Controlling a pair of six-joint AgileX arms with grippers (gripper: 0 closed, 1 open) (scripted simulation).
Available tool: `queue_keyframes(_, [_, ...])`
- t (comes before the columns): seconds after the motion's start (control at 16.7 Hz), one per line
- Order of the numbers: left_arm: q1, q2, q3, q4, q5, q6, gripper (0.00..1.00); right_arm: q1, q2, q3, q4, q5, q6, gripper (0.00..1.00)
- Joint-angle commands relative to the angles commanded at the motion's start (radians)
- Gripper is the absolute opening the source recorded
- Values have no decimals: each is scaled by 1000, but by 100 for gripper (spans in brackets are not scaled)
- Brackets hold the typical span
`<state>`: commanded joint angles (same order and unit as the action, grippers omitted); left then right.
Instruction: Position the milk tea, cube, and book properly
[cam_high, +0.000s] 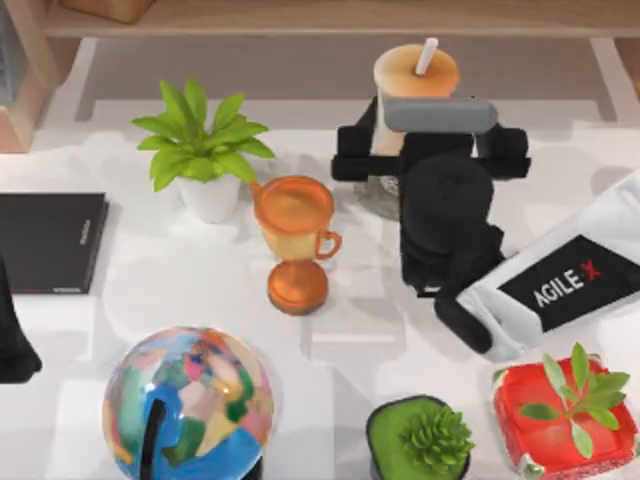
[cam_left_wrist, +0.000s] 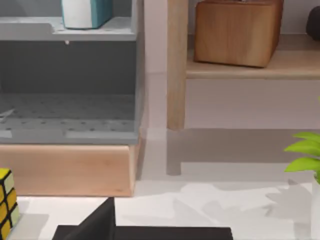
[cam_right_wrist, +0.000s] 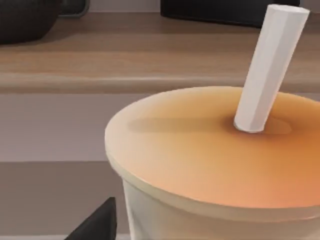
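1. If the right gripper (cam_high: 430, 155) closes off-centre or carries the milk tea (cam_high: 415, 75) out of level, the tall cup could tip or slip free. Its narrow clear base looks easy to upset, and the white straw (cam_right_wrist: 270, 65) adds height that might catch the wooden shelf (cam_high: 330, 18) running along the top of the frame.
2. A sideways swing toward the frame's centre risks knocking the orange goblet (cam_high: 295, 235), which stands near, to the lower left of the cup, with the potted plant (cam_high: 200, 150) just beyond it.
3. The milk tea sits at the upper centre-right of the top view. The right gripper is up against it from the lower side, its black body lying across the cup's lower part. In the right wrist view the lid is directly ahead and very near. Whether the pincer is clamped on the cup or only set around it, I cannot tell.
4. The left gripper (cam_high: 12, 340) idles at the left edge of the top view, beside the thin black book (cam_high: 50, 240); I cannot tell its state either. Its wrist view shows the cube (cam_left_wrist: 7, 205) on the table and a white-and-teal item (cam_left_wrist: 85, 12) on a grey shelf.
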<state>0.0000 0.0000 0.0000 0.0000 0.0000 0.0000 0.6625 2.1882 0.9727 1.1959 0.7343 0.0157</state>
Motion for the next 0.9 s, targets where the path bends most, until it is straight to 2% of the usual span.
queue_keyframes(0.36, [0, 0, 0, 0, 0, 0, 100, 34, -141, -34, -105, 12, -2, 100])
queue_keyframes(0.9, [0, 0, 0, 0, 0, 0, 100, 15, -214, -68, -147, -14, -3, 100])
